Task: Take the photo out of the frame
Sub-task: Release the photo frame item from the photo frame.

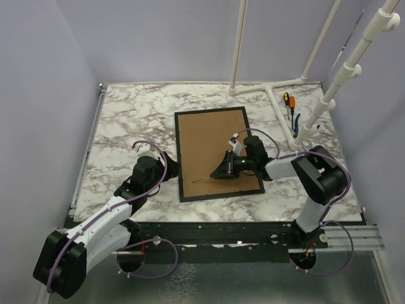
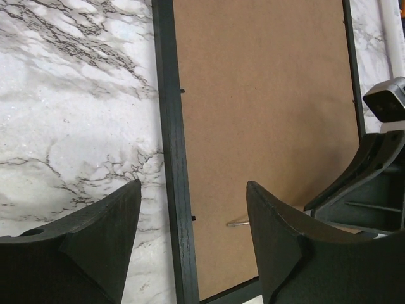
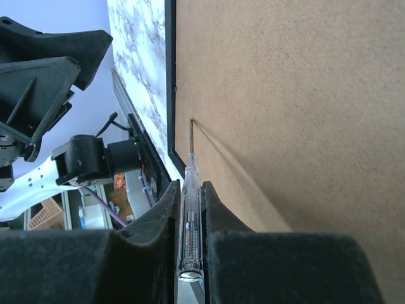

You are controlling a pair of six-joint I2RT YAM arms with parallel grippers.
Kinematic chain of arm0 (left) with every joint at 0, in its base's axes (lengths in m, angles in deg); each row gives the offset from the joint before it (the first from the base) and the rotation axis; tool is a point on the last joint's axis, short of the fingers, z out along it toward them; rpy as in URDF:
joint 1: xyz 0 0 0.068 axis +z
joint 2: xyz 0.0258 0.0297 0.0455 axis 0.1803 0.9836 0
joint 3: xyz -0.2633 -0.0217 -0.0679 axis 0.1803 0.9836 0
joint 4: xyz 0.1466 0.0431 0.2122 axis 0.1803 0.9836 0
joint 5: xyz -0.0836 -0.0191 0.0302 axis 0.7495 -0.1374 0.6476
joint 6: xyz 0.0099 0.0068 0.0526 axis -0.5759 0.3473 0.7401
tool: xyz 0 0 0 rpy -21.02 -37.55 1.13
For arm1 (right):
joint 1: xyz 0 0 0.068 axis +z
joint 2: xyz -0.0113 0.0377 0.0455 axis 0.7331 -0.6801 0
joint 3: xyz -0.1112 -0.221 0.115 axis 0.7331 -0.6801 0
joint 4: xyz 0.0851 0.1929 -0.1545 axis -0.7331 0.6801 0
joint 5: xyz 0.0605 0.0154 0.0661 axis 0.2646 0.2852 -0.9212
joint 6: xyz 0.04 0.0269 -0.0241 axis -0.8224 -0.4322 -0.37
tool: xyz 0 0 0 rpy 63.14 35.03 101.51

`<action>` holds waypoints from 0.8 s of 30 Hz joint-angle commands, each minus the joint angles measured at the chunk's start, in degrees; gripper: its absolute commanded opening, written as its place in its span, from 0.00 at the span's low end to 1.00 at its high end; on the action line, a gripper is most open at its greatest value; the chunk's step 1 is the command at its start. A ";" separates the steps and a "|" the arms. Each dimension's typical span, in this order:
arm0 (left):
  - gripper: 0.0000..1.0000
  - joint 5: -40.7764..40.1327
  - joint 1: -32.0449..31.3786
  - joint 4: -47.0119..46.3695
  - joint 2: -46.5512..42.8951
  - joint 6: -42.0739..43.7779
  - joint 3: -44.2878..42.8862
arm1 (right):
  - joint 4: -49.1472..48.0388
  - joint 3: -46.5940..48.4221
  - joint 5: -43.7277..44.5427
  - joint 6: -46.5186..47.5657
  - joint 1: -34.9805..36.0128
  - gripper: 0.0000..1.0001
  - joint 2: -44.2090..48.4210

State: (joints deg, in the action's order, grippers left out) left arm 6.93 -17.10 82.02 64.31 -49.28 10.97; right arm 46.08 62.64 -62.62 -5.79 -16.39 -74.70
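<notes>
**On the table, face down: frame not opened yet, photo not out**

The frame (image 1: 178, 155) lies flat on the marble table (image 1: 126, 120) with its brown backing board (image 1: 205, 142) facing up. The board looks fully seated inside the black border, so I'd say the job has barely started. I can't see the photo at all. My guess is it's underneath that board, against the mat.

My right gripper (image 3: 189, 196) is pinched on a clear-handled screwdriver (image 3: 190, 171). The tip sits on the board just inside the frame's left border, near the near-left corner. My left gripper (image 2: 194, 187) is spread wide with nothing in it, hovering low over that same corner with the border running between its jaws.

What's left, as I read it, is pretty much everything:
- free the board
- lift it off
- get at the print

A couple of small tabs (image 2: 192, 218) stick out from the inner edge of the border over the board, and those look like what's holding it in.

Other stuff: an orange-handled screwdriver (image 1: 292, 102) and a blue-handled tool (image 1: 297, 123) lie at the far right of the table, beside the foot of a white pipe stand (image 1: 272, 88). They're well clear of the frame. The real crowding is my two grippers working close together at one corner.
</notes>
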 commanded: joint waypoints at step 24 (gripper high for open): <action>0.41 5.95 0.86 -16.96 14.25 4.43 2.69 | -2.89 6.83 -1.16 -5.66 2.12 0.01 -9.39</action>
State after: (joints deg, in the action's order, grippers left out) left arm 10.34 -16.99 68.18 75.30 -46.55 14.91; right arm 42.45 68.28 -63.76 -11.60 -14.57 -82.24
